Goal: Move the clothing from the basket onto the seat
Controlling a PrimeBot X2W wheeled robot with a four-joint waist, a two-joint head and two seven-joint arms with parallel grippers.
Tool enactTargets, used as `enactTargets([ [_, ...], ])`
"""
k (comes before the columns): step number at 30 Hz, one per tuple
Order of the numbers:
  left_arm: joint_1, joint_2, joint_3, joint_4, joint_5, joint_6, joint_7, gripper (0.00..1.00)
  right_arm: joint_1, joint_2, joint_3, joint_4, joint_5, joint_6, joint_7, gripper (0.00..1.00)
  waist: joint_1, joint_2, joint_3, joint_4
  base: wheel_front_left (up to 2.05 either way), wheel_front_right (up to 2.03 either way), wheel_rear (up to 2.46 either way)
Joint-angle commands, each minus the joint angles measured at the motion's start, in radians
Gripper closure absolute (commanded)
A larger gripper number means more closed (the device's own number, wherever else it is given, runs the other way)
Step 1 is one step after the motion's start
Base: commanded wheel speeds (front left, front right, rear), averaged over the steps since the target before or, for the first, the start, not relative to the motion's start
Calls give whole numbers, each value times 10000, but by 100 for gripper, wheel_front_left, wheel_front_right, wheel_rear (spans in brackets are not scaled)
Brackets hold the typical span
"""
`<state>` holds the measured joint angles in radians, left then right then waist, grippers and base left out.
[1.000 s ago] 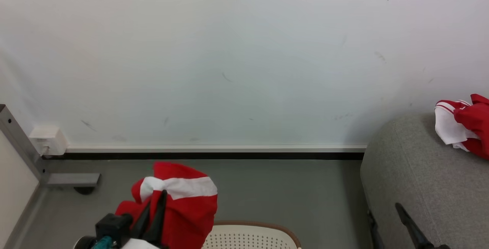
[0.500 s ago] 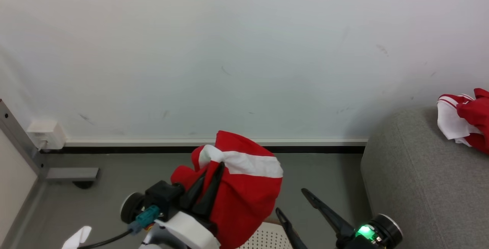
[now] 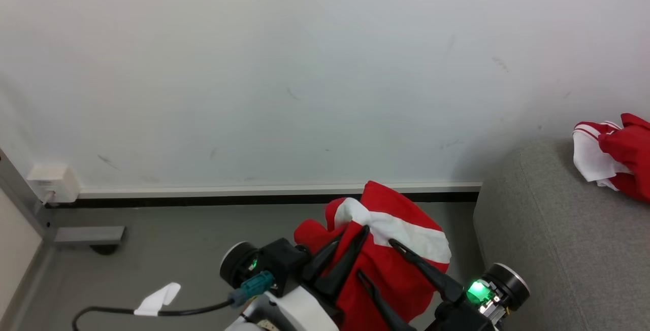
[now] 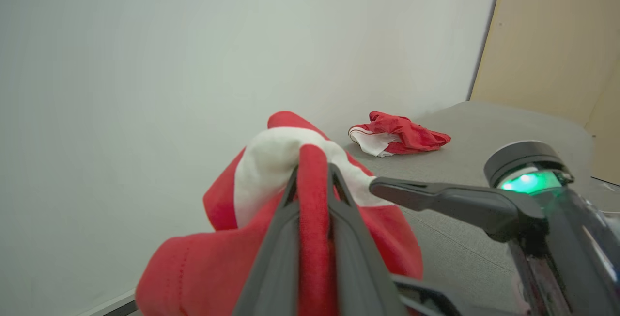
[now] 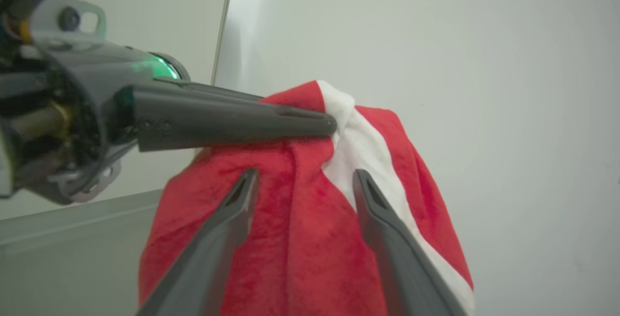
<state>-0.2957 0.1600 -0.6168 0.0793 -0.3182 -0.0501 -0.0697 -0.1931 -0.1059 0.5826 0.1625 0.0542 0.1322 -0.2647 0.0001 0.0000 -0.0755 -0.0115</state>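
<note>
At the far left a white wall box (image 3: 51, 183) sits low on the wall (image 3: 304, 67), and a black cable (image 3: 198, 310) with a white tag trails over the grey floor (image 3: 167, 239). Next comes the left gripper (image 3: 351, 234), its jaws clenched on a fold of the held garment (image 3: 391, 209), red with a white band. The garment hangs in the air above the floor, close to the left end of the seat (image 3: 558, 250). Half a second ago this gripper and its load were nearer the middle of the head view; now both stand further right, while the wall box has barely shifted. The right gripper (image 3: 376, 258), then clear of the cloth, now has its jaws spread wide across the garment's front, released and gripping nothing; whether they touch the fabric I cannot tell. A green light glows at its wrist. On the one grey seat, by the wall, lies the second garment (image 3: 614, 156), crumpled. Two garments in all, two grippers.
</note>
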Motion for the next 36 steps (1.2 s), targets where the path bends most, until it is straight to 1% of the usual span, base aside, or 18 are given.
enactTargets([
  [1, -74, 25, -15, -140, -26, -40, 77, 100, -99, -134, -71, 60, -61, -30, 8, 0, -1, 0, -9, -10, 0, 0, 0],
  [5, 4, 164, -225, -491, -309, -293, 332, 100, -140, -319, -293, 55, -115, -30, 8, 0, -1, 0, -35, -32, 0, 0, 0],
  [9, 134, 317, -617, -786, -996, -624, 647, 100, -210, -571, -223, 38, -18, -30, 8, 0, -1, 0, -91, -46, 0, 0, 0],
  [14, -3, 515, -1258, -1042, -1938, -794, 819, 100, -438, -899, 332, 106, 401, -30, 8, 0, -1, 0, -135, -70, 0, 0, 0],
  [18, -181, 702, -1623, -1083, -2522, -819, 723, 100, -559, -1064, 652, 238, 771, -30, 8, 0, -1, 0, -143, -75, 0, 0, 0],
  [19, -230, 725, -1708, -1085, -2632, -821, 675, 100, -553, -1090, 747, 295, 929, -30, 10, 6, -1, 0, -143, -71, 0, 0, 0],
  [20, -285, 777, -1773, -1084, -2706, -821, 646, 100, -550, -1104, 800, 353, 1055, -30, 10, 68, -1, 0, -142, -69, 0, 0, 0],
  [21, -322, 836, -1825, -1069, -2791, -821, 593, 100, -538, -1121, 884, 421, 1162, -30, 10, 100, -1, 0, -140, -67, 0, 0, 0],
  [25, -419, 977, -1965, -972, -3007, -825, 448, 100, -550, -1175, 1069, 560, 1582, -30, 10, 100, -1, 0, -120, -82, 0, 0, 0],
  [29, -469, 1075, -1993, -831, -3012, -823, 244, 100, -459, -1203, 875, 623, 1743, -30, 10, 100, -1, 0, -100, -134, 0, 0, 0],
  [30, -473, 1097, -1975, -776, -2967, -813, 163, 84, -412, -1190, 795, 640, 1772, -30, 10, 100, -1, 0, -94, -158, 0, 0, 0],
  [31, -469, 1119, -1955, -727, -2903, -782, 109, 57, -368, -1163, 701, 633, 1803, -31, 10, 100, -1, 0, -86, -191, 0, 0, 0],
  [32, -447, 1127, -1944, -664, -2871, -753, 60, 18, -328, -1144, 625, 601, 1858, -30, 8, 100, -1, 0, -78, -232, 0, 0, 0],
  [33, -418, 1141, -1939, -622, -2836, -738, 21, 0, -297, -1131, 543, 570, 1879, -30, 8, 100, -1, 0, -68, -280, 0, 0, 0],
  [36, -359, 1172, -1916, -496, -2760, -656, -130, 0, -193, -1133, 208, 512, 1887, -30, 5, 100, -1, 0, -37, -463, 0, 0, 0],
])
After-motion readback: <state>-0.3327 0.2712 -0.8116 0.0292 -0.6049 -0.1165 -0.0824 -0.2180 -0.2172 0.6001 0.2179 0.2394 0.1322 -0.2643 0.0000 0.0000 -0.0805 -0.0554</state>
